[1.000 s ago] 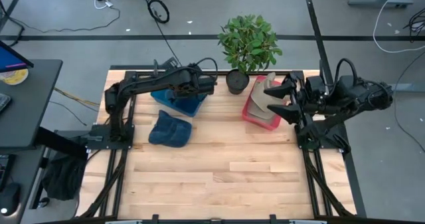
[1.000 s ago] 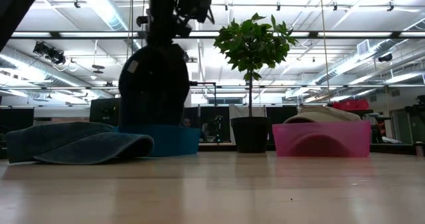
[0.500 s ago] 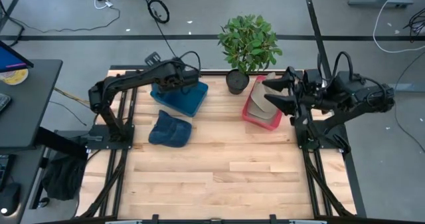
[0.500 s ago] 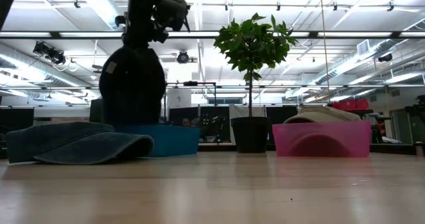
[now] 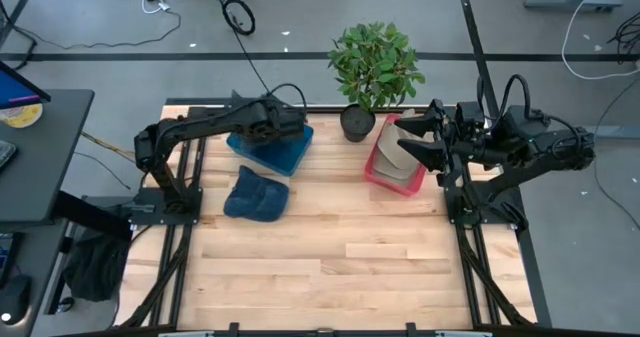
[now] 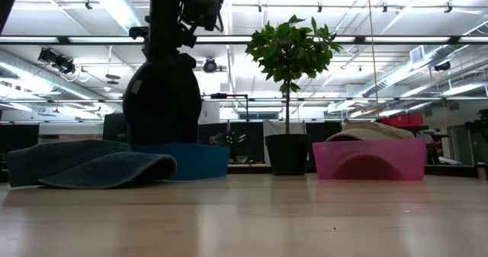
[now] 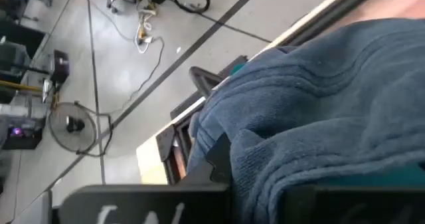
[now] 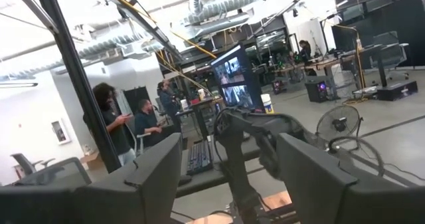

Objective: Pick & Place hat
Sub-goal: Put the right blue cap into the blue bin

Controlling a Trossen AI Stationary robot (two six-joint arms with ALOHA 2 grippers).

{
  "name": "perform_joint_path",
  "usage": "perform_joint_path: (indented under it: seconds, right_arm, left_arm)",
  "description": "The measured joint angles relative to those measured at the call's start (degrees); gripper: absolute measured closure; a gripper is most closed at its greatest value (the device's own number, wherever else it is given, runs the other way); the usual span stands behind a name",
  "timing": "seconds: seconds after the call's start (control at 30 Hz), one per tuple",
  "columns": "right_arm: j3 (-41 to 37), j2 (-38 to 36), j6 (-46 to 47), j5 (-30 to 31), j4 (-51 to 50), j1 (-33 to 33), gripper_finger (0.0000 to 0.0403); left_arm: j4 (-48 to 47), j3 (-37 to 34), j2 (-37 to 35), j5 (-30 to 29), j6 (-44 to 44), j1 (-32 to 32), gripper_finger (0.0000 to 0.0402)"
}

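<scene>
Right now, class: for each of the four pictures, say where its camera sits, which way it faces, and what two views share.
High: overhead, straight down; both arms over the wooden table.
Low: table height, level; dark blue hat, pink tub.
Left wrist: on the left arm, facing blue cloth.
Right wrist: on the right arm, facing the room; open fingers.
Shared: high and low both show the potted green plant.

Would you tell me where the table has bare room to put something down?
The near half of the wooden table is bare. The far edge is crowded: blue bin, dark blue hat, potted plant, pink bin.
</scene>
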Motion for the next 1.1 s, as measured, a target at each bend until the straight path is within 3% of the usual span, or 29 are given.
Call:
perform_joint_path:
  seconds: [0.3, 0.57, 0.87, 1.1]
  right_arm:
    - [0.0, 0.0, -0.2, 0.0, 0.0, 0.0, 0.0154]
    - [0.0, 0.0, -0.2, 0.0, -0.1, 0.0, 0.0154]
    - [0.0, 0.0, 0.0, 0.0, -0.1, 0.0, 0.0154]
    - [0.0, 0.0, 1.3, 0.0, 0.0, 0.0, 0.0154]
  left_arm:
    - [3.8, -4.3, 2.0, 5.8, -0.6, -5.4, 0.0391]
    - [16.9, -6.4, 2.0, 16.0, -5.3, -8.3, 0.0395]
    - [28.2, -6.5, 2.0, 16.3, -10.3, -7.5, 0.0387]
    - [26.0, -6.4, 2.0, 15.4, -10.7, -3.5, 0.0396]
